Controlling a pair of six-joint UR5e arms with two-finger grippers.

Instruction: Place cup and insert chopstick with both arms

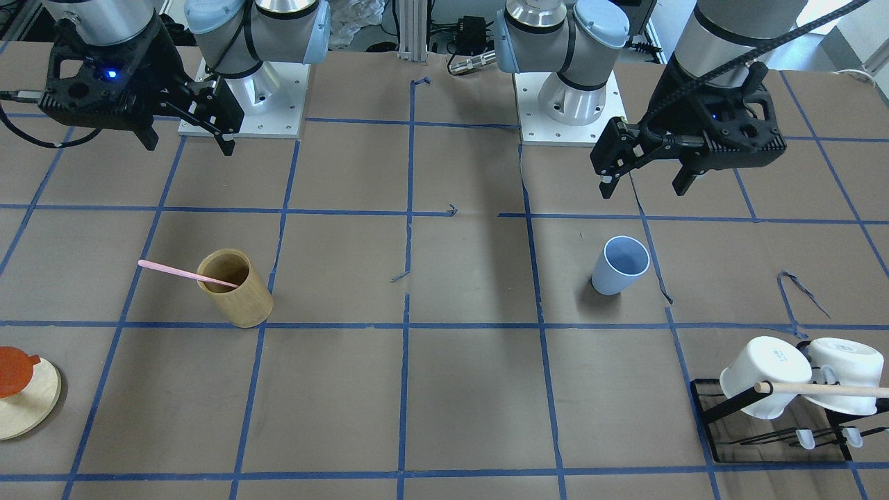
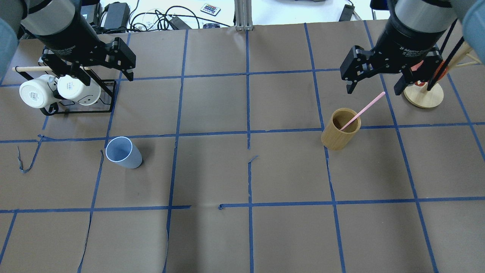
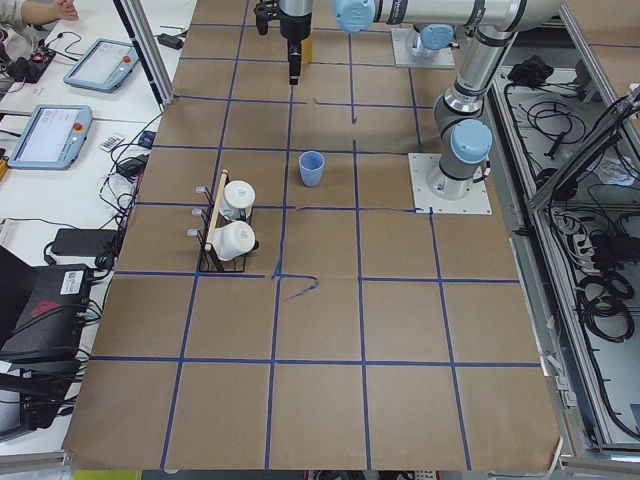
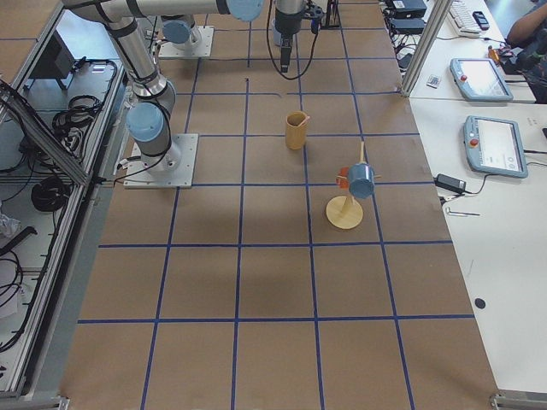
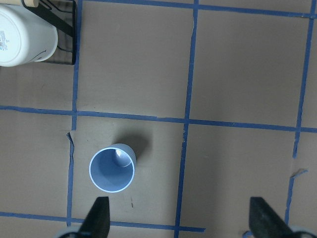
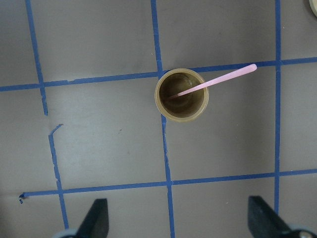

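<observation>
The light-blue cup (image 1: 620, 265) stands upright and empty on the brown table (image 1: 472, 389). It also shows in the overhead view (image 2: 123, 152) and in the left wrist view (image 5: 112, 168). The pale-pink chopstick (image 1: 184, 274) leans inside a tan bamboo holder (image 1: 236, 288); both also show overhead, the chopstick (image 2: 363, 110) in the holder (image 2: 340, 129), and in the right wrist view (image 6: 218, 82). My left gripper (image 1: 642, 184) hangs open and empty high above the cup. My right gripper (image 1: 187, 142) hangs open and empty high above and behind the holder.
A black rack (image 1: 722, 430) with two white mugs (image 1: 764, 375) and a wooden rod (image 1: 826, 389) stands on my left. A round wooden stand (image 1: 31, 406) with an orange piece stands on my right. Blue tape lines grid the table.
</observation>
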